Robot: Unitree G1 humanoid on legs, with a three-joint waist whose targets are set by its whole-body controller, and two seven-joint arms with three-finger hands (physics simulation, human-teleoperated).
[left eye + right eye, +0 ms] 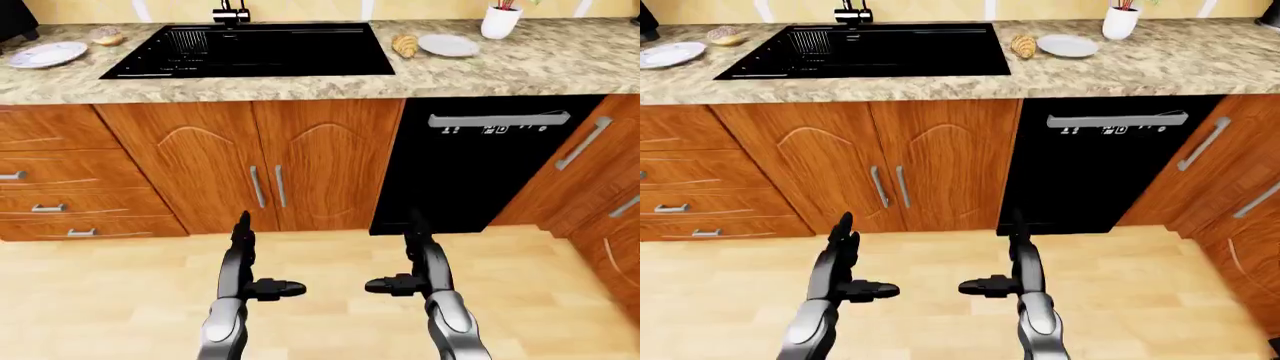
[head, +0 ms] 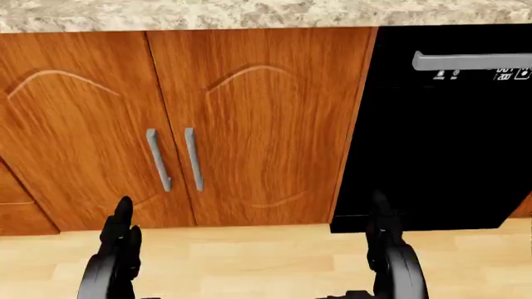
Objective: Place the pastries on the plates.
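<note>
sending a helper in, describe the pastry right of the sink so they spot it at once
Start at the black sink set in the speckled stone counter. Just past its right edge lies a small golden-brown croissant, directly left of a plate. The other pastry, left of the sink, is rounder and paler.

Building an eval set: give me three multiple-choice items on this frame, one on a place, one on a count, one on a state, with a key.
1. Where does the croissant lie?
A. In the sink
B. On the counter between the sink and the right plate
C. On the floor

2. How many plates show on the counter?
A. One
B. Two
C. Four

3. What are the hands doing?
A. Both open, holding nothing
B. Left holds a plate
C. Right holds a pastry

Key: B, it lies beside that plate, not on it. B, the other is the left plate, near the round pastry. A, left hand and right hand hang over the floor.
</note>
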